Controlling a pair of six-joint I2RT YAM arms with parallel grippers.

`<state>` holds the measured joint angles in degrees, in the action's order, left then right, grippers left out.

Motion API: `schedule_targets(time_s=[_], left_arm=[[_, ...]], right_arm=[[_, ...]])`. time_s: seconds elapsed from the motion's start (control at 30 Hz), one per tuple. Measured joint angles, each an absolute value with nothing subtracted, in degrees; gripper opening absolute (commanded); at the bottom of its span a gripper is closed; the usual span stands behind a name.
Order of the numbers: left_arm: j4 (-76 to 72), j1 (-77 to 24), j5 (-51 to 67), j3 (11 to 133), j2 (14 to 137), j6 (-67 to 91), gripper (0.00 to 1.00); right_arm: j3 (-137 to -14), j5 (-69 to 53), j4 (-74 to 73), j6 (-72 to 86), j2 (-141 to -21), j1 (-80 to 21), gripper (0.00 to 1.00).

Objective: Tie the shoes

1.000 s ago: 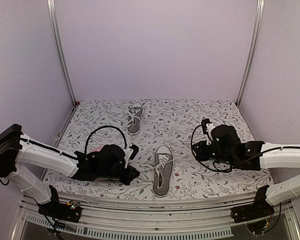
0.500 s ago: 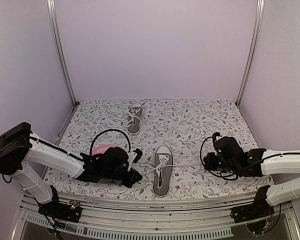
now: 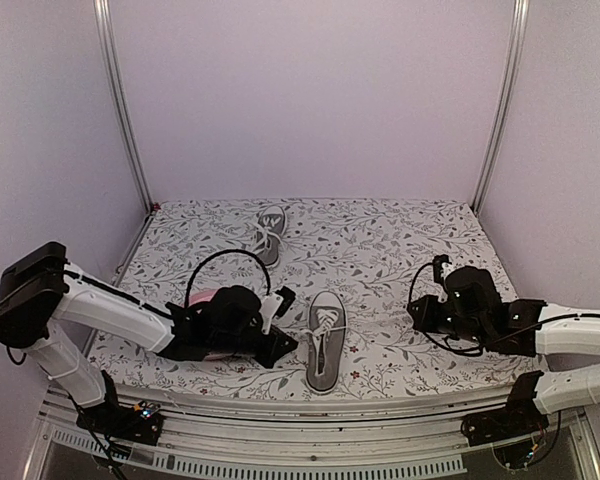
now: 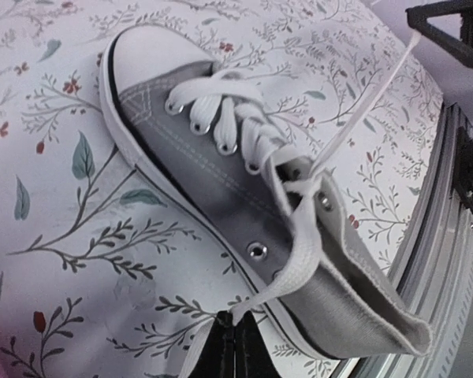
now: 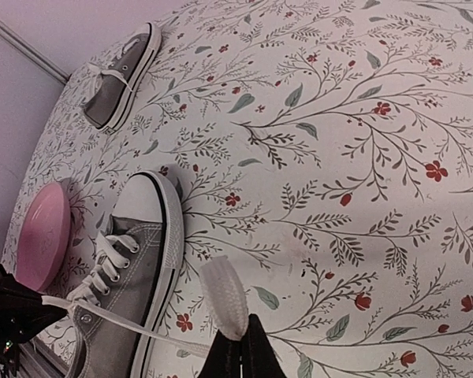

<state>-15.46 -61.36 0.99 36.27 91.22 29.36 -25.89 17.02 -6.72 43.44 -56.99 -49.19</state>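
One of the shoes, a grey sneaker (image 3: 323,342) with white laces, lies near the front edge, toe pointing away. The other shoe (image 3: 270,235) lies at the back. My left gripper (image 3: 283,346) sits just left of the near shoe (image 4: 244,181), shut on a flat white lace (image 4: 299,260) that runs up to the top eyelets; the grip itself is my left gripper (image 4: 235,321). My right gripper (image 3: 420,312) is to the shoe's right, shut on the other lace end (image 5: 225,295); a thin strand leads from my right gripper (image 5: 243,335) back to the near shoe (image 5: 134,268).
A round pink plate (image 5: 43,236) lies left of the near shoe, mostly under my left arm in the top view. The table's front metal edge (image 4: 449,236) is close behind the shoe's heel. The far shoe (image 5: 122,75) rests near the back wall.
My left gripper has slid right, closer to the near shoe, still holding its lace. My right arm has drawn back to the right and nearer the front with its lace end.
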Motion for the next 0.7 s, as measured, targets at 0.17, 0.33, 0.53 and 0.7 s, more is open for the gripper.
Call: schedule_targets(time_s=[0.17,0.33,0.53,0.7], left_arm=[[-18.46,-61.32,0.38,39.22,91.66,27.86,0.00],[-20.40,-61.32,-0.03,39.99,92.23,27.64,0.00],[-21.65,-61.32,-0.80,38.13,91.88,28.18,0.00],[-22.11,-61.32,-0.89,37.01,91.48,28.86,0.00]], right_arm=[[-32.80,13.74,-2.76,37.76,-61.98,-48.77,0.02],[-45.12,7.35,3.62,32.53,-73.82,-48.71,0.02],[-57.71,-0.58,9.10,30.09,-90.26,-50.78,0.20],[-64.27,-7.33,9.47,30.15,-101.41,-52.10,0.62]])
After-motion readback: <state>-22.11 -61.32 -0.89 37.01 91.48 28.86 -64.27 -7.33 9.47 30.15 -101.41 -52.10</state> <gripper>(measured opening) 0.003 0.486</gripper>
